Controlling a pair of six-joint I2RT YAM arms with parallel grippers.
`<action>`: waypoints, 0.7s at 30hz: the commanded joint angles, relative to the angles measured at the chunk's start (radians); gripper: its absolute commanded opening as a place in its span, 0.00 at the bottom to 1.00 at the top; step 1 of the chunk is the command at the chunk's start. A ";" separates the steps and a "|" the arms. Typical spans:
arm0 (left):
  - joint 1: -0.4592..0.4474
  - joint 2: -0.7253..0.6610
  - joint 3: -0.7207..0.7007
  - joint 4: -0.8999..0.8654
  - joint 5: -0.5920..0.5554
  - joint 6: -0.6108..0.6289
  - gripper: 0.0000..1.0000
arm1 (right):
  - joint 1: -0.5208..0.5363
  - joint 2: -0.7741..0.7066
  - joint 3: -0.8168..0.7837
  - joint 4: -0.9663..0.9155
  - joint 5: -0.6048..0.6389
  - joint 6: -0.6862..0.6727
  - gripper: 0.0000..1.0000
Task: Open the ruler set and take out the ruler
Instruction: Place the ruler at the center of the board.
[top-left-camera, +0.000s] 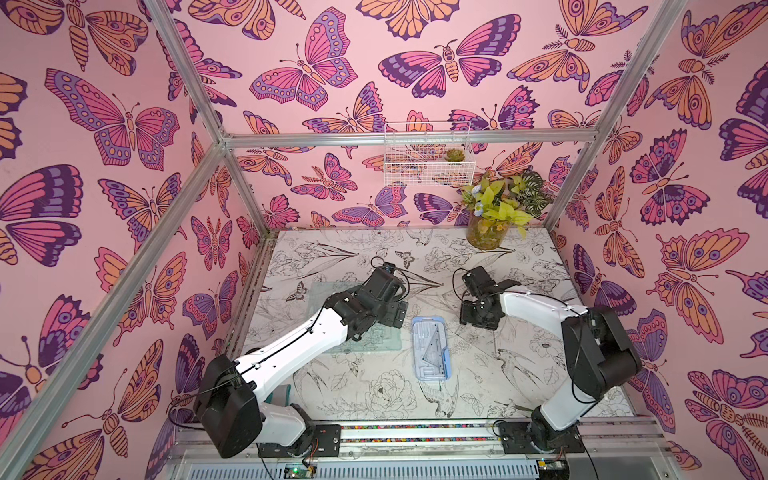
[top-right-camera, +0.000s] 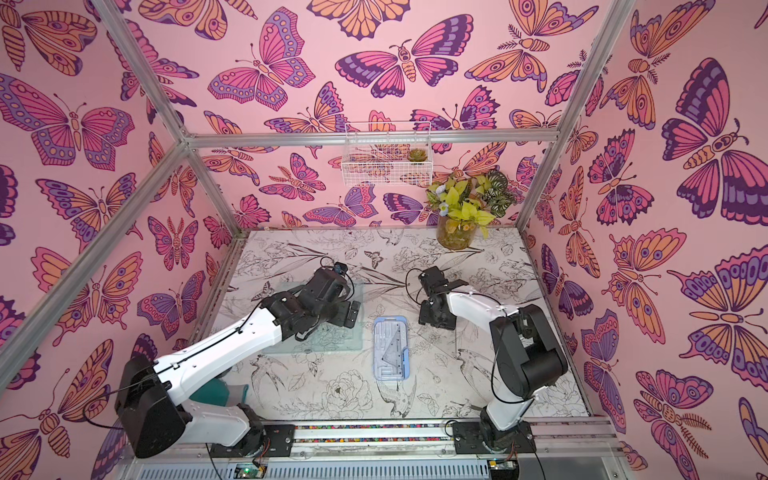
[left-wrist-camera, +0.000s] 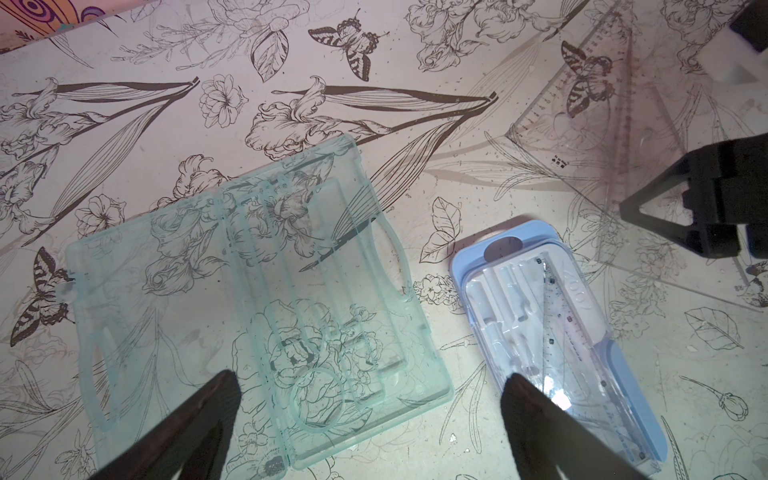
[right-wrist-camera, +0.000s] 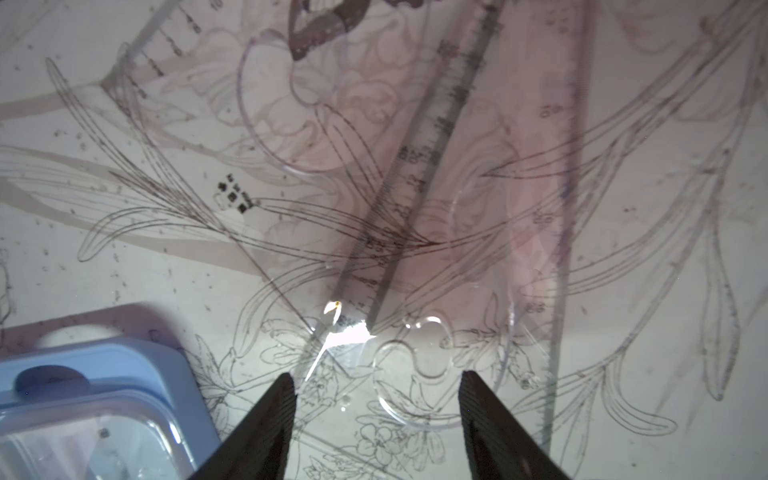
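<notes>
My left tool (left-wrist-camera: 370, 376) is spread as wide as it goes and holds nothing. It hangs over a see-through green plastic case (left-wrist-camera: 257, 307) that lies opened flat on the floral-print desk (top-left-camera: 374, 390), and both halves look empty. Just beside that, between my two arms, sits the light blue ruler set with a clear lid (top-left-camera: 431, 348). The lid looks shut, and through it I can see a small clear triangular set square (left-wrist-camera: 561, 316) in the tray.

My right tool (right-wrist-camera: 377, 375) has its fingers apart too, with nothing between them. It points down at loose stuff lying flat on the desk, on my right-arm side of the blue set: a clear straight ruler (right-wrist-camera: 428, 166) overlapping a big clear triangular ruler (left-wrist-camera: 582, 108). Everything there is transparent and stacked, so I can't tell which piece is on top — or whether my fingertips touch any of it. In the right wrist view a corner of the blue set is near the tool, not touching it.
</notes>
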 joint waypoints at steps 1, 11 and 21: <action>0.000 0.001 0.000 -0.003 -0.024 -0.012 1.00 | 0.028 0.051 0.035 -0.034 0.033 0.001 0.65; 0.000 -0.012 -0.010 -0.004 -0.046 -0.014 1.00 | 0.046 0.037 -0.005 -0.051 0.061 0.034 0.54; 0.000 -0.016 -0.004 -0.012 -0.049 -0.020 1.00 | 0.028 -0.035 -0.070 -0.082 0.132 0.072 0.50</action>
